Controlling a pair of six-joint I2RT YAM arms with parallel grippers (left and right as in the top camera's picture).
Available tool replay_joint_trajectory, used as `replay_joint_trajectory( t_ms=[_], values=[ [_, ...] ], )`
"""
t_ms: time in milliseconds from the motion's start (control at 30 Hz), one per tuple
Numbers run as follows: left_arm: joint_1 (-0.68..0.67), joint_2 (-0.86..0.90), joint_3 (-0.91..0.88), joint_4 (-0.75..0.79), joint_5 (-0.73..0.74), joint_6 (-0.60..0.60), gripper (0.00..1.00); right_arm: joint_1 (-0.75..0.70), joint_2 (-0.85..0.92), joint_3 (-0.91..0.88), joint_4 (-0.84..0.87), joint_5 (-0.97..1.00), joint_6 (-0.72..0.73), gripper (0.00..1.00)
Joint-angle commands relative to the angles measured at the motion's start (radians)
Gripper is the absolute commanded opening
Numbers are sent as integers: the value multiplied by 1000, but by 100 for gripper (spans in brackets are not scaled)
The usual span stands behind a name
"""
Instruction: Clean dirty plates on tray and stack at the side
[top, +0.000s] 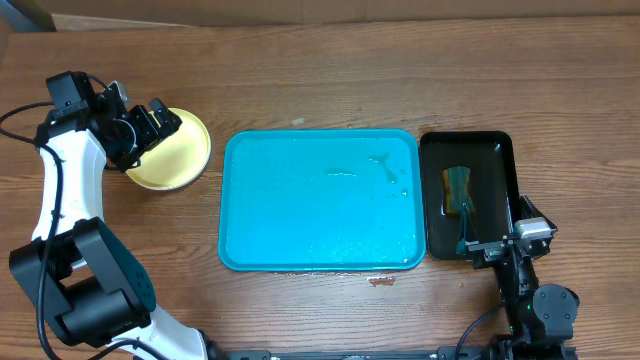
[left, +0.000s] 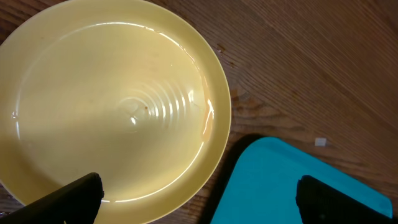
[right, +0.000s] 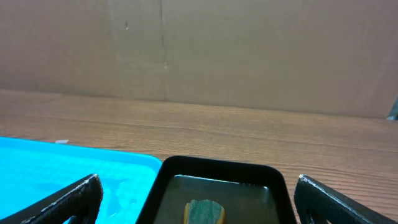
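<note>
Pale yellow plate (left: 112, 106) lies beside the turquoise tray (top: 320, 200); left claw (left: 199, 196) and right claw (right: 196, 199) both released, empty.

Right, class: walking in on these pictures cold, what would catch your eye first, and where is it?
The big turquoise tray dominates the middle of the wooden table, its surface glistening wet. Left of it sits a pale yellow plate, with the left arm's open fingers above it. Right of the tray, a narrow black tray holds a yellow-green sponge.
</note>
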Motion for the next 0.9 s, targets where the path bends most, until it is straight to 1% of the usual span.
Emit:
replay_joint_trajectory(
  t_ms=[0, 700, 867],
  values=[
    [-2, -34, 23, -1, -2, 16, 100, -3, -12, -11, 7, -5, -7, 100],
    [-3, -40, 23, -1, -2, 16, 100, -3, -12, -11, 7, -5, -7, 100],
    [-35, -55, 23, -1, -3, 16, 100, -3, -12, -11, 7, -5, -7, 100]
  ],
)
